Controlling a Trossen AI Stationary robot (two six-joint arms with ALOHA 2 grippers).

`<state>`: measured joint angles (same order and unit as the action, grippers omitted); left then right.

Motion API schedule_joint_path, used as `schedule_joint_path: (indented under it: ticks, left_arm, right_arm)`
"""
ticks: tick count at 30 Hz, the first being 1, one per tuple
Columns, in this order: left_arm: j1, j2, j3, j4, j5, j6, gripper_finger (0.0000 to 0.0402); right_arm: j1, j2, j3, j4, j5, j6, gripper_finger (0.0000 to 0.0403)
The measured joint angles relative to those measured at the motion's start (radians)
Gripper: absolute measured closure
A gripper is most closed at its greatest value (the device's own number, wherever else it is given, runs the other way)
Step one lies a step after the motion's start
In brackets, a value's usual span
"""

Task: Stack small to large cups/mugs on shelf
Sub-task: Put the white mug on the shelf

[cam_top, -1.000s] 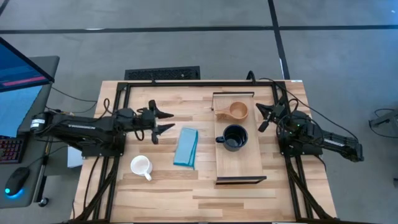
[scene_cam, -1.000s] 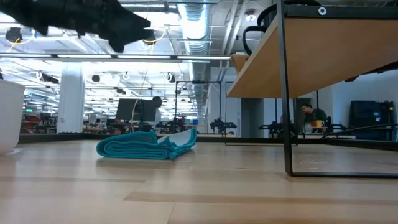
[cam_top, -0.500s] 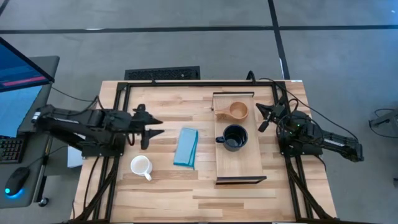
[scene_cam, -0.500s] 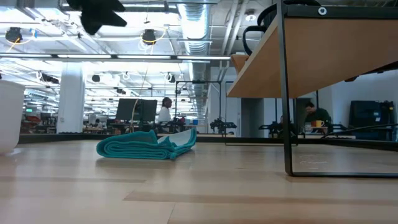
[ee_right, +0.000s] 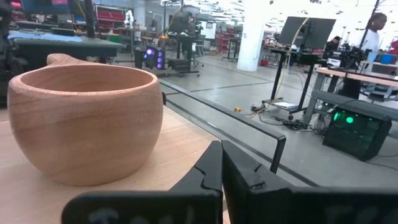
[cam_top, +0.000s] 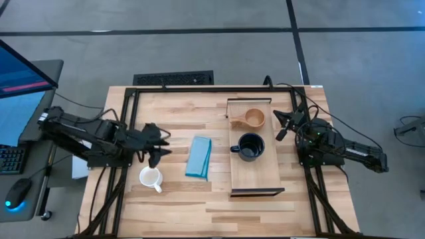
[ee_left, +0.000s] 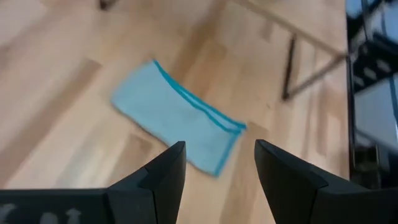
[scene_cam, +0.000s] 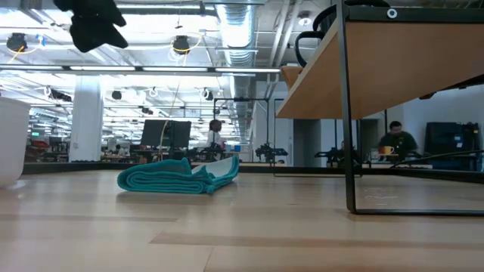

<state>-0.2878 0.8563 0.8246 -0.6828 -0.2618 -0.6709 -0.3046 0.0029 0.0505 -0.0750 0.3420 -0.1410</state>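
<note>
Left gripper (cam_top: 161,143) pulled back toward table's left; now above white mug (cam_top: 151,177).

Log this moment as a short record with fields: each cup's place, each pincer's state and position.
wooden cup: on shelf, far end
navy mug: on shelf, mid-board
white mug: on tabletop, off shelf
blue cloth: between white mug and shelf
left pincer: open, empty, above white mug's area
right pincer: shut, empty, beside shelf near wooden cup

Left arm reaches in from the desk's left edge, wrist bent, left claw (cam_top: 159,139) held above the desk, fingers (ee_left: 166,167) apart. Right arm folded at the right edge, right claw (cam_top: 277,125) fingers (ee_right: 210,163) pressed together
</note>
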Motion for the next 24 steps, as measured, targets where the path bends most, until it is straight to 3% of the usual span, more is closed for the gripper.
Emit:
schedule_joint_path:
  ticks: [6,15,24]
  left_arm:
    - [-0.058,0.048,0.000,-0.027,0.093,-0.157,0.0219]
    - [-0.100,0.067,0.000,-0.291,0.238,-0.624,0.0219]
    - [-0.106,0.103,-0.001,-0.457,0.367,-0.848,0.0219]
  right_arm:
    - [0.000,0.000,0.000,0.000,0.000,0.001,0.0379]
    - [0.000,0.000,0.000,0.000,0.000,0.001,0.0378]
    - [0.000,0.000,0.000,0.000,0.000,0.001,0.0378]
